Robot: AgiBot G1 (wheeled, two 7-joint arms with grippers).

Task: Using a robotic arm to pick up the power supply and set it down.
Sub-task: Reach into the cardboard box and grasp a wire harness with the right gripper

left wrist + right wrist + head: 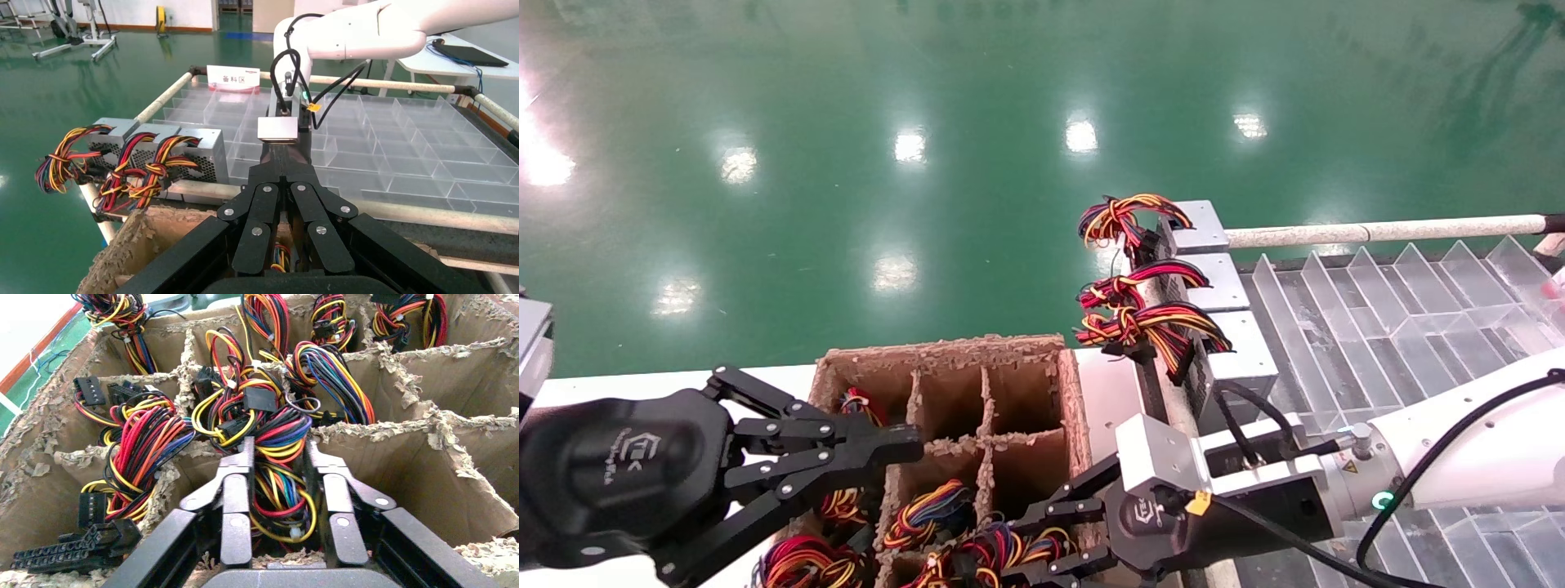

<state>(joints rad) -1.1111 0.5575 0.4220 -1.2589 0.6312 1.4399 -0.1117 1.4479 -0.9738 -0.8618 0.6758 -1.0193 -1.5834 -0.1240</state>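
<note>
My right gripper (1019, 541) reaches down into a divided cardboard box (944, 349) at the front. In the right wrist view its fingers (248, 456) are closing on the red, yellow and blue wire bundle (278, 425) of a power supply. That supply's metal body is hidden in its cell. Three silver power supplies (1220, 287) lie in a row at the left edge of the clear tray, wires hanging off. My left gripper (911, 445) hovers shut and empty over the box's left side.
Other cells of the box (428, 471) hold more wire bundles (144, 447); the far cells look bare. A clear divided tray (1377, 310) with a white rail (1377, 231) lies to the right. Green floor lies beyond.
</note>
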